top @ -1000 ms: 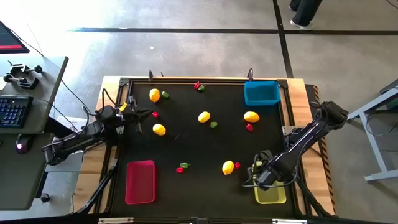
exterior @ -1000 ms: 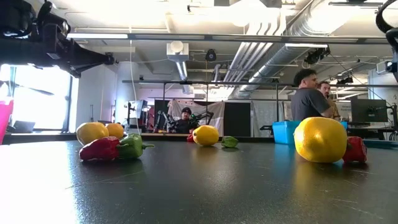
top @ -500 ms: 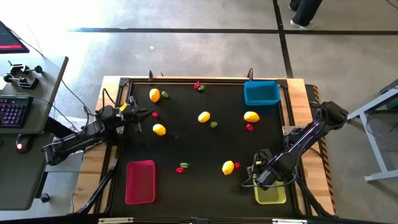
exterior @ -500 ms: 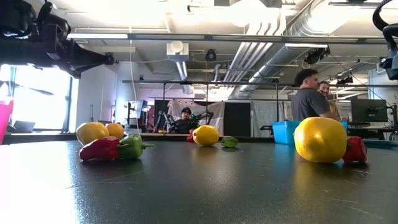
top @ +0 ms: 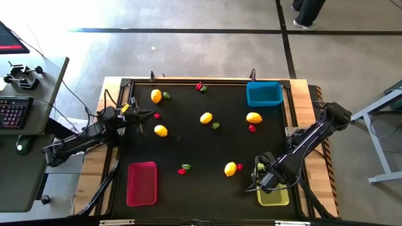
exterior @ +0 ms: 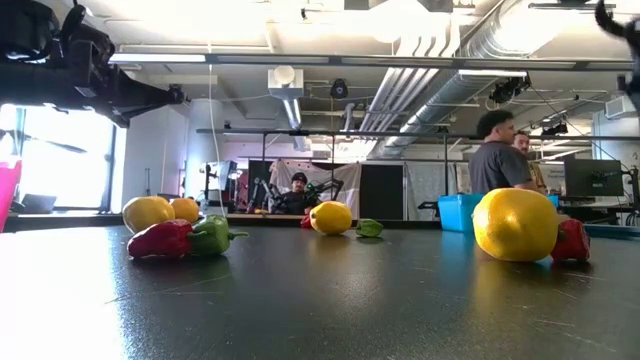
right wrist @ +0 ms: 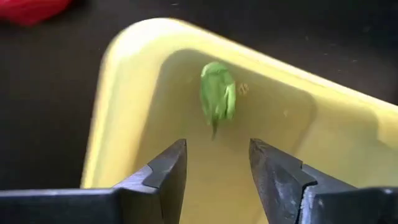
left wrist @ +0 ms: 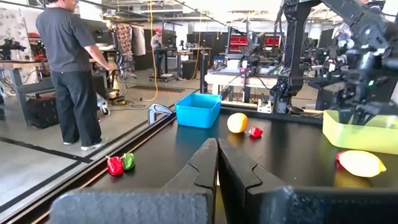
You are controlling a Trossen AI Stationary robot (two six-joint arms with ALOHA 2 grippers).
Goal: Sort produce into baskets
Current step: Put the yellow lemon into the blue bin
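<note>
My right gripper (right wrist: pixel 217 155) points down over the yellow-green basket (right wrist: pixel 124 81), open and with nothing between its fingers. A small green piece (right wrist: pixel 217 93) shows blurred inside the basket by its far wall, clear of the fingers. In the high view this gripper (top: pixel 260 171) stands at the basket's (top: pixel 276 198) far end. Yellow lemons (top: pixel 206 117) (top: pixel 230 168) and small red (top: pixel 252 128) and green (top: pixel 215 125) bits lie scattered on the black table. My left gripper (top: pixel 139 115) waits shut and level at the table's left edge.
The blue basket (top: pixel 264 94) stands at the far right corner and the pink-red basket (top: pixel 142 183) at the near left. A lemon with a red bit (top: pixel 239 166) lies just left of my right gripper. People stand in the room beyond the table (left wrist: pixel 68 68).
My right arm has risen a little above the yellow-green basket; in the low view its part at the top right has moved up toward the picture's edge. The produce on the table has stayed where it was.
</note>
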